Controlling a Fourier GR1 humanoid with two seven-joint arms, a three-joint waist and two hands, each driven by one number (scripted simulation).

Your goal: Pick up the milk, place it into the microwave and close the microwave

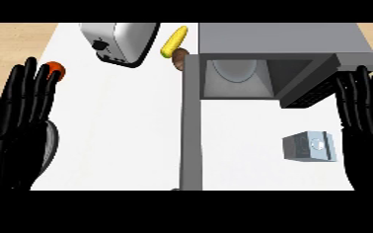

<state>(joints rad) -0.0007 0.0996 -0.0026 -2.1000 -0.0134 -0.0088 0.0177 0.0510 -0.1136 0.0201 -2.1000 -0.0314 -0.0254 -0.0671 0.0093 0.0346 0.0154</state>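
Note:
The milk [310,146] is a small grey-white carton lying on the white counter at the lower right, in front of the microwave. The grey microwave [280,40] stands at the back right with its cavity showing a round glass plate [235,70]. Its door [191,123] is swung wide open and runs as a long grey bar toward the front edge. My right hand [357,109] rests open at the right edge, fingers up, just right of the milk and apart from it. At the left edge my left hand [25,108] also rests open.
A silver toaster [120,42] sits at the back left. A yellow corn cob [174,40] and a brown item [179,59] lie beside the microwave's left side. An orange-red fruit [55,69] shows behind my left hand's fingers.

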